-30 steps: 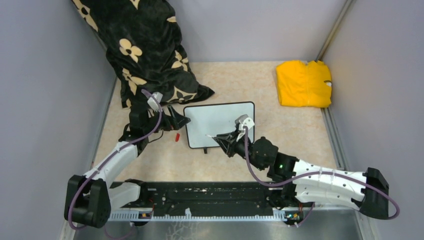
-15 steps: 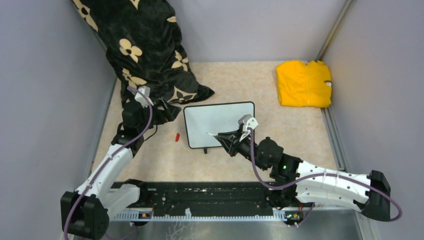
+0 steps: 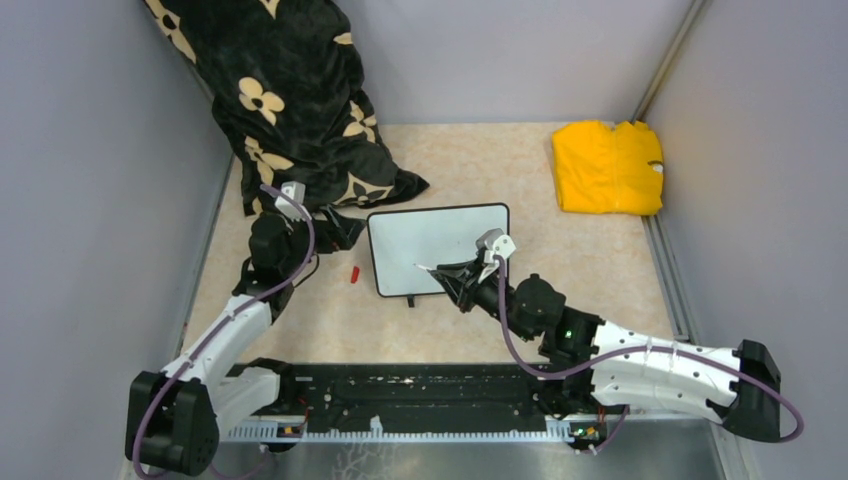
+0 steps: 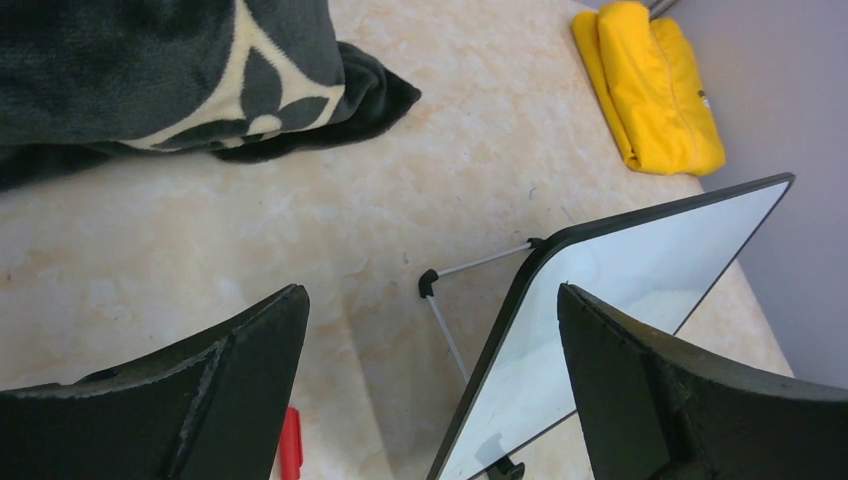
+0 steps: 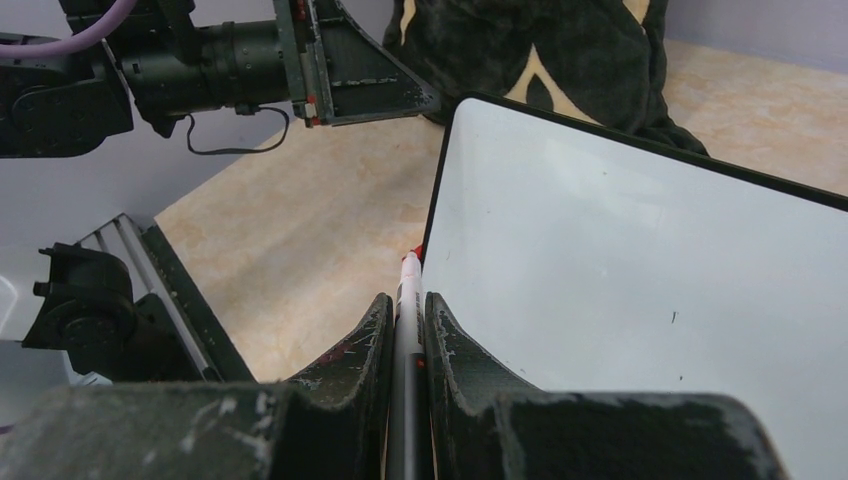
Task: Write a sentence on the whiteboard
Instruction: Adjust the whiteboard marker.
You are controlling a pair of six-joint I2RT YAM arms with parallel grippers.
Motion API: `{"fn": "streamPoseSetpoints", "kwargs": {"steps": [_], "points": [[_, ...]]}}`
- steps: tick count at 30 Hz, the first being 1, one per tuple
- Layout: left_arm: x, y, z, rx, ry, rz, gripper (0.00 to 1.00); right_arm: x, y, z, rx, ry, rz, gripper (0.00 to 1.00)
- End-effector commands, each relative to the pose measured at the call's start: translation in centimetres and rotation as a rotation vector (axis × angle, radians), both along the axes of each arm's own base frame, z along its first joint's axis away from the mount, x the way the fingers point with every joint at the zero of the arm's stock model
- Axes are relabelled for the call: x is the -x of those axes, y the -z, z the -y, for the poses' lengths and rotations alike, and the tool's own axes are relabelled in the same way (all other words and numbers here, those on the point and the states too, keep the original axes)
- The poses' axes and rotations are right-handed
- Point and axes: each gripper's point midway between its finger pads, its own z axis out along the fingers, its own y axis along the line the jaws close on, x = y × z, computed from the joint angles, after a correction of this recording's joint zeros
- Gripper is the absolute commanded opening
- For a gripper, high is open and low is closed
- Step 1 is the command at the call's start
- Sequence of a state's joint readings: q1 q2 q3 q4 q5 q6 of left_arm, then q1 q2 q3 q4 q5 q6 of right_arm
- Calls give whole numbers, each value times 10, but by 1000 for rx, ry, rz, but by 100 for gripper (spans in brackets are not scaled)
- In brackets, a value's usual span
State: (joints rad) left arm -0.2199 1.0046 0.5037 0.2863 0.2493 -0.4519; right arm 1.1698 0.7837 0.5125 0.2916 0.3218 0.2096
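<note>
The whiteboard (image 3: 440, 240) sits about mid-table, its long axis running left to right and only slightly skewed. Its white face is turned up, and a small black foot shows at its near edge. The left wrist view shows a thin wire leg (image 4: 470, 265) reaching out from one corner. The face is plain white apart from a tiny dark speck. The right gripper (image 3: 455, 275) is clamped on a marker (image 5: 408, 275) with a white barrel and a white tip. The marker lies lengthwise between the fingers and points left and a little away from the arm bases. Its tip is in the air over the board's near-left part, well in from the black frame. The left gripper (image 3: 335, 228) stands spread wide and holds nothing. It is just left of the board, beside a dark flowered blanket (image 3: 290, 110) heaped in the far left corner. A small red piece (image 3: 354, 272) lies on the table (image 3: 500, 160) between that arm and the board. A folded yellow cloth (image 3: 607, 167) rests in the far right corner, well apart from the board. The tabletop is beige and mottled like stone, and plain grey walls (image 3: 500, 50) close it in.
</note>
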Motion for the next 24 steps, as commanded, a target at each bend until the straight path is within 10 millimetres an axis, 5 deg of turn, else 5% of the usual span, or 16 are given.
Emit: {"fn": "streamPoseSetpoints", "kwargs": {"steps": [1, 8, 17, 24], "points": [[1, -15, 10, 60, 48, 80, 99, -3, -40, -2, -97, 18, 39, 0], [8, 8, 27, 0, 199, 46, 98, -4, -39, -6, -100, 20, 28, 0], [43, 13, 64, 93, 517, 166, 90, -4, -40, -7, -122, 18, 20, 0], [41, 29, 75, 95, 649, 103, 82, -4, -42, -9, -125, 12, 25, 0]]}}
